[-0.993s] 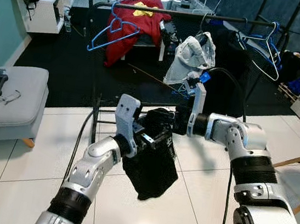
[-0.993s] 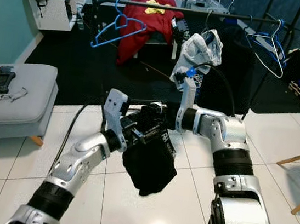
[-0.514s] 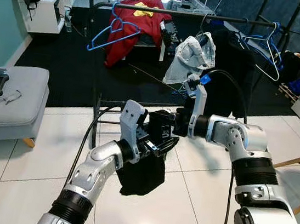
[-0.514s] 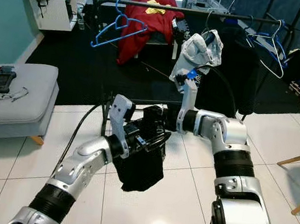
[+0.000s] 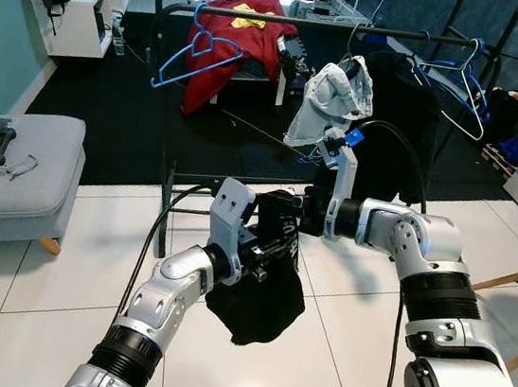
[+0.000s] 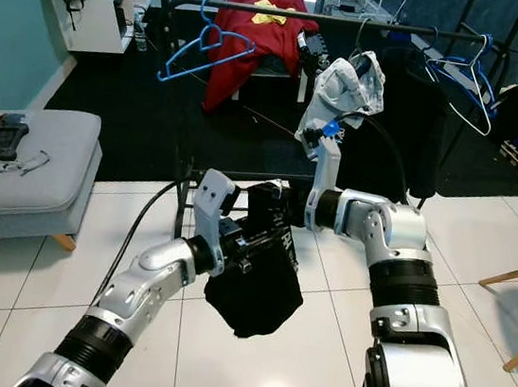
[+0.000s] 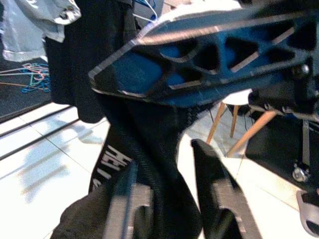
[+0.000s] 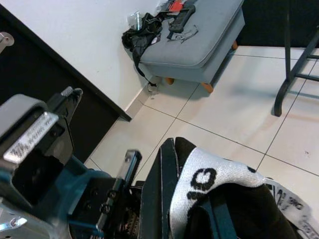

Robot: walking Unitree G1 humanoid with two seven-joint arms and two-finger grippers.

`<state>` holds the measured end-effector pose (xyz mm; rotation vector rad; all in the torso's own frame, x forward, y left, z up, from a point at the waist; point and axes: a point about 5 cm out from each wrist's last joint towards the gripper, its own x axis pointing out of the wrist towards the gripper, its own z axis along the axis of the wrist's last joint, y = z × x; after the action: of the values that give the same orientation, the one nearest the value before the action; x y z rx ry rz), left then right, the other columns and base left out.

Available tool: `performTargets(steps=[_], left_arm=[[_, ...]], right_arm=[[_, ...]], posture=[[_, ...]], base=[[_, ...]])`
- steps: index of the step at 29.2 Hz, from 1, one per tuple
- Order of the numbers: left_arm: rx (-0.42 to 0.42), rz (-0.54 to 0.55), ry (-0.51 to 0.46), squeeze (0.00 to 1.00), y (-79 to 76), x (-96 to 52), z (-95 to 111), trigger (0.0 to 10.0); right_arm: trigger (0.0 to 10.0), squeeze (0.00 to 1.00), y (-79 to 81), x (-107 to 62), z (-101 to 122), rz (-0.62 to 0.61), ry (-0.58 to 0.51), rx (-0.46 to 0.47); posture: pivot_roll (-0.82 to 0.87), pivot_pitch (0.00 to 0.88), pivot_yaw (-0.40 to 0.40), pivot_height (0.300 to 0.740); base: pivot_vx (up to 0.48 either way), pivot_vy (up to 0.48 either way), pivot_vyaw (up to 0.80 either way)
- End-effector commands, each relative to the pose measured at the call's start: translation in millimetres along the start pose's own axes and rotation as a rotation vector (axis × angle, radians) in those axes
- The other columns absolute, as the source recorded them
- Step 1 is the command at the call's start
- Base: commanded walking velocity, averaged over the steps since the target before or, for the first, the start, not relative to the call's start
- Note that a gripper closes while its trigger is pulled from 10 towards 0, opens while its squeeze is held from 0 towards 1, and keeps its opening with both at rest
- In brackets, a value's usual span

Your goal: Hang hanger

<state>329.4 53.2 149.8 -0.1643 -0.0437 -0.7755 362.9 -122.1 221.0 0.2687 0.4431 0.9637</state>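
black garment (image 5: 259,303) swung right | between left gripper (image 5: 266,252), right gripper (image 5: 287,209)

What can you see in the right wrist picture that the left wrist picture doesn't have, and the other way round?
Right wrist view: a grey footstool with gadgets on it, by a white wall, and a white band with black letters.
Left wrist view: a pale garment hanging up, wooden chair legs, and the left hand's fingers astride black cloth.
Both: the black garment and white floor tiles.

Black garment (image 5: 260,294) bunched, hanging midair
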Motion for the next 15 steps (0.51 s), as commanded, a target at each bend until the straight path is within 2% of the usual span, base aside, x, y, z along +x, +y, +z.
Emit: performTargets(steps=[1, 15], left_arm=[[-0.013, 0.005, -0.012, 0.0, 1.1, 1.3, 1.0, 0.0], [-0.043, -0.065, -0.085, 0.0, -1.2, -0.1, 9.9, 0.0]], right_arm=[[0.0, 0.0, 3.8, -1.0, 5.2, 0.012, -0.018, -0.011], [0.0, 0.0, 3.0, -1.2, 1.8, 0.009, -0.014, -0.007]], posture=[[-0.18, 0.07, -0.056, 0.74], [-0.18, 0.07, -0.054, 0.74]], base=[[0.0, 0.0, 0.0], [0.0, 0.0, 0.0]])
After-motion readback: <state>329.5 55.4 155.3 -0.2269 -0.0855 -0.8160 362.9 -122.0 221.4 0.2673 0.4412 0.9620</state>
